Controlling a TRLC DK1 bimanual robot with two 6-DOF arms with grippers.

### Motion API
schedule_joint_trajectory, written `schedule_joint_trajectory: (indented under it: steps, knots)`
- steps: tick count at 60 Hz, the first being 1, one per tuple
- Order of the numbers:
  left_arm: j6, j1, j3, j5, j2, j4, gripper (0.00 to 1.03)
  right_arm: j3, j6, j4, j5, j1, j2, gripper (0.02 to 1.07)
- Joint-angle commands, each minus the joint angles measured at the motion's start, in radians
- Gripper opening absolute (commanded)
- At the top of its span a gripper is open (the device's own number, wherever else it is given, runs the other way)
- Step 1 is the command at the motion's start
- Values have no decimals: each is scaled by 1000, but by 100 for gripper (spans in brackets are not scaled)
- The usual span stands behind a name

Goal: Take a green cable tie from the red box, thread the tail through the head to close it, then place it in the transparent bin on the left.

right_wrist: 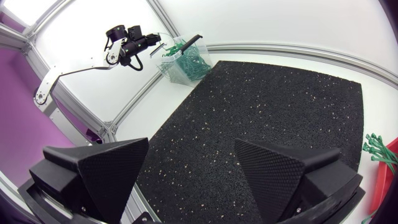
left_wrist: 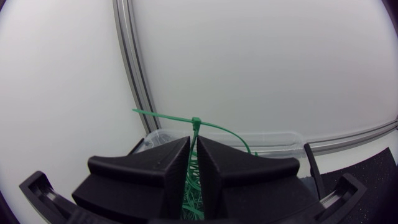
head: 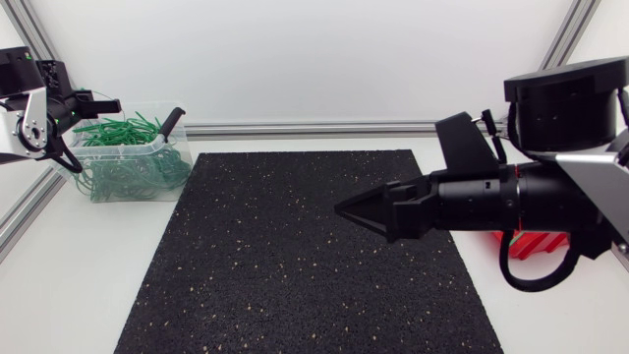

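Observation:
My left gripper [head: 103, 102] hangs just above the left end of the transparent bin [head: 108, 187], which holds several green ties. In the left wrist view its fingers [left_wrist: 168, 158] stand almost together, shut on a closed green cable tie [left_wrist: 196, 121]. The tie's head and loop stick out ahead of the fingertips, over the bin's rim [left_wrist: 273, 138]. My right gripper [head: 344, 209] hovers over the middle of the black mat. It is open [right_wrist: 191, 146] with nothing between its fingers. My right arm hides most of the red box [head: 536, 244]. Loose green ties [right_wrist: 376, 149] show at the red box [right_wrist: 390, 165].
A black speckled mat [head: 295, 265] covers the table's middle. A black stick-like handle [head: 173, 120] pokes up from the bin's right corner. Aluminium frame rails [head: 295, 129] run along the back and left edges of the table.

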Motion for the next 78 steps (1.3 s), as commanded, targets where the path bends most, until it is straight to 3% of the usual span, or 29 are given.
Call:
schedule_joint_trajectory:
  steps: [1,6,9,21,33,43,66,78]
  knots:
    - [-21,-4,46,-10,39,-47,42,-32,-22,-7,12,6,-20,103]
    - [-19,-14,43,-10,25,-121,85,-38,-60,-12,52,2,-22,103]
    - [-21,-20,27,-10,0,-136,98,-42,-97,-12,85,-5,-23,103]
    - [-23,-60,-86,-17,-141,-173,99,-50,-198,-9,181,-107,-62,103]
    - [-23,-94,-232,-17,-297,-184,99,-78,-301,10,204,-279,-103,103]
    - [-26,-125,-359,-17,-422,-176,99,-142,-382,56,297,-356,-181,103]
    - [-29,-143,-594,-16,-689,-168,99,-329,-483,143,308,-571,-402,103]
    - [-23,-162,-741,1,-905,-168,99,-418,-486,162,317,-614,-518,103]
